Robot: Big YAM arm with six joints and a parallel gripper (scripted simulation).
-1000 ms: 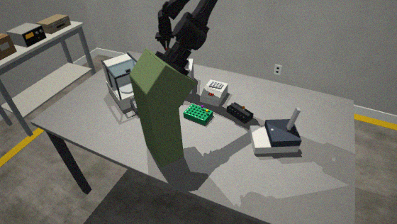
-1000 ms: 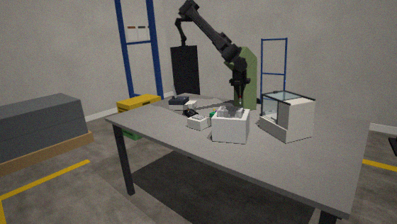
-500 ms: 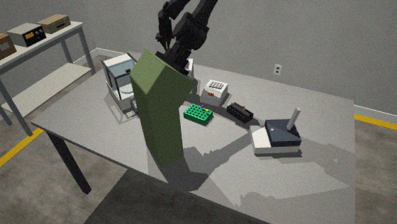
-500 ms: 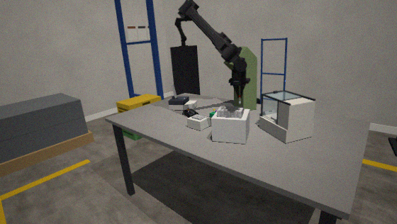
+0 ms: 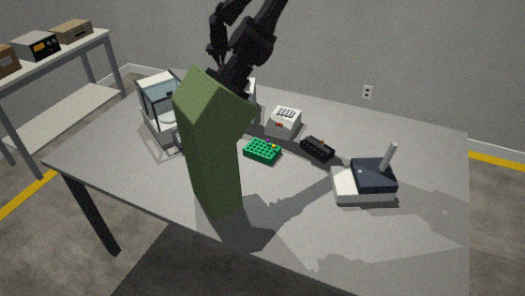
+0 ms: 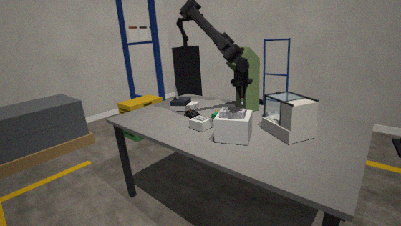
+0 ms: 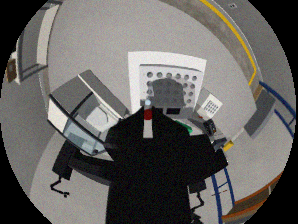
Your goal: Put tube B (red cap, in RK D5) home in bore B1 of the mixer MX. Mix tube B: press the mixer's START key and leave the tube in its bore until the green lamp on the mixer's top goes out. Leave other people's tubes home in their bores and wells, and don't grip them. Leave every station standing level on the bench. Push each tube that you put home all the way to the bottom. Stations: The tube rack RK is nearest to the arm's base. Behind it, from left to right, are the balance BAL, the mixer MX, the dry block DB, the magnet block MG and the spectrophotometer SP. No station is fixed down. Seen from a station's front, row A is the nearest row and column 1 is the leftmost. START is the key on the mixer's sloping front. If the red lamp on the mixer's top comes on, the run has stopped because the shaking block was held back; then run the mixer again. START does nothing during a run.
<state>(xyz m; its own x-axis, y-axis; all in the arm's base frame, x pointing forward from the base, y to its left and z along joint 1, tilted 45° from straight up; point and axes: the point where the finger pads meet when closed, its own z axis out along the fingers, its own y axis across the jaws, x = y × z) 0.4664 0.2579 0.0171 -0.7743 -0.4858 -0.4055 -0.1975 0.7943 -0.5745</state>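
Note:
My gripper (image 6: 242, 94) is shut on tube B (image 6: 243, 99), a slim tube with a red cap, and holds it upright above the white mixer MX (image 6: 233, 126). In the wrist view the tube (image 7: 148, 121) hangs over the near edge of the mixer's grey shaking block (image 7: 166, 91), apart from it. The mixer's top with its bores (image 7: 174, 78) lies just ahead. The green rack RK (image 5: 262, 150) sits in front of the stations with two coloured caps in it. In the top view the arm (image 5: 244, 51) hides the mixer and the tube.
The glass-walled balance BAL (image 6: 290, 116) stands beside the mixer. The dry block DB (image 5: 283, 121), black magnet block MG (image 5: 317, 148) and spectrophotometer SP (image 5: 367, 180) line up on the other side. A tall green box (image 5: 211, 140) stands at the table's near edge.

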